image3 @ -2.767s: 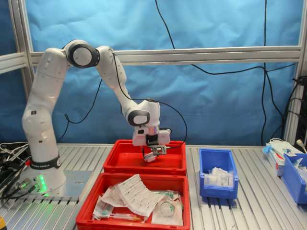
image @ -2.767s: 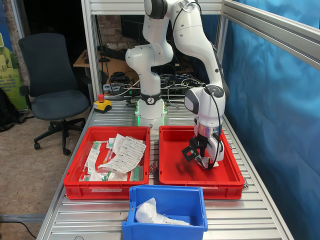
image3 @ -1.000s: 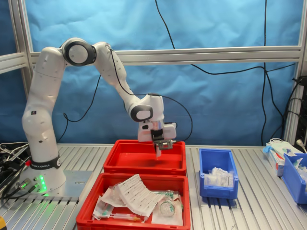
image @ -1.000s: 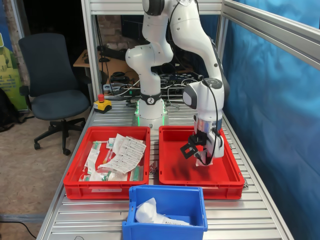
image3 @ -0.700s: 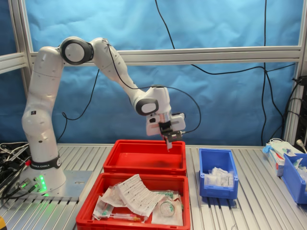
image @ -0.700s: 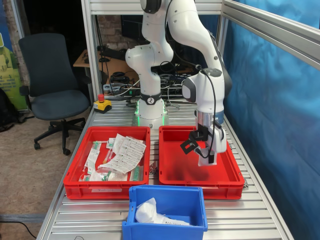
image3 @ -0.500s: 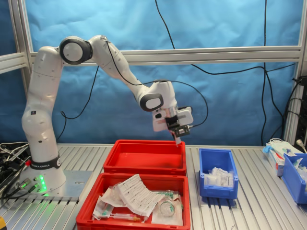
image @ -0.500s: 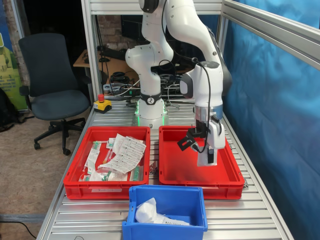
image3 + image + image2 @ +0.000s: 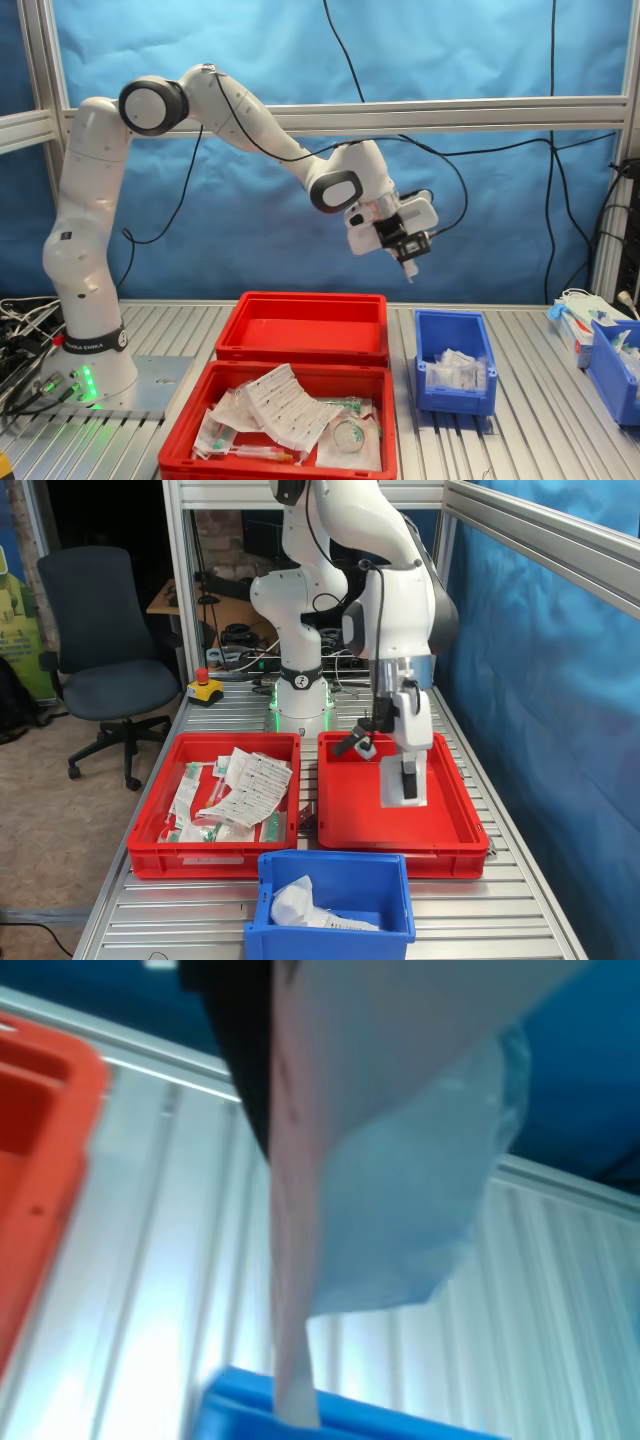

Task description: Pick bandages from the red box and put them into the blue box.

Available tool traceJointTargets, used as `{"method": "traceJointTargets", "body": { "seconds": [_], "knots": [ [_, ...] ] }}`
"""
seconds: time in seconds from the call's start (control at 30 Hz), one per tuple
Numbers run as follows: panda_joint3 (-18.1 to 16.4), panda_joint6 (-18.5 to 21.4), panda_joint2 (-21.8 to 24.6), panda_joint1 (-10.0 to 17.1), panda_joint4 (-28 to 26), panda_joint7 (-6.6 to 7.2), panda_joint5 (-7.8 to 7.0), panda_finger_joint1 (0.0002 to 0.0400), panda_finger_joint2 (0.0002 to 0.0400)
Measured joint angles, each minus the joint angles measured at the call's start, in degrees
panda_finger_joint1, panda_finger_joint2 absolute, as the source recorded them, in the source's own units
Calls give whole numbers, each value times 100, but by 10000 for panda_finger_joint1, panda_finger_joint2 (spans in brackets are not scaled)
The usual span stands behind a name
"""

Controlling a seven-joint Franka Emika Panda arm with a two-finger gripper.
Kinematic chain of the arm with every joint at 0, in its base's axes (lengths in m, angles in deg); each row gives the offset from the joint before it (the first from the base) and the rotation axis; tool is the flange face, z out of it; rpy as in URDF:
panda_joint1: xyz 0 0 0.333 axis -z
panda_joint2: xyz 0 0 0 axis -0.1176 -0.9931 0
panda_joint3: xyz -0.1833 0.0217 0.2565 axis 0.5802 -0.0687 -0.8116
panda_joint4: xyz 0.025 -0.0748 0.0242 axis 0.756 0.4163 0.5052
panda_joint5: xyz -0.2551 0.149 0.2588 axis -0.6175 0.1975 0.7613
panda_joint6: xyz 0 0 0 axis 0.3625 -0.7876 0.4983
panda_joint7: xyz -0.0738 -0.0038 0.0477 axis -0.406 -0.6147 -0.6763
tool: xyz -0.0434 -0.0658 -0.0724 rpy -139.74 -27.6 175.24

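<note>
Carrying a bandage (image 9: 330, 1160) pinched in the tool (image 9: 408, 252), high up at about 11 o'clock from the blue box (image 9: 455, 362). Best centre over it before letting go.

Two trays are set side by side on the slatted table (image 9: 520, 900). In the first exterior view the heaped tray (image 9: 215, 800) is placed to the left of the red box (image 9: 400, 800), and the blue box (image 9: 335, 905) stands in front of both. In the second exterior view the red box (image 9: 303, 327) lies behind the heaped tray (image 9: 280, 415), with the blue box (image 9: 455, 362) at the second exterior view's right. The bandage (image 9: 411, 268) is held above the gap between red box and blue box.
</note>
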Motion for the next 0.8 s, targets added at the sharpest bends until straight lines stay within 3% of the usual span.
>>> {"method": "traceJointTargets", "body": {
  "seconds": [0.27, 0.57, 0.8],
  "knots": [
    [-50, 31, 1, 372, -360, 0, 0, 64, 64],
    [-231, 552, -3, 987, -710, 0, 0, 64, 64],
    [-317, 722, -63, 1340, -1035, 0, 0, 64, 64]
  ]
}}
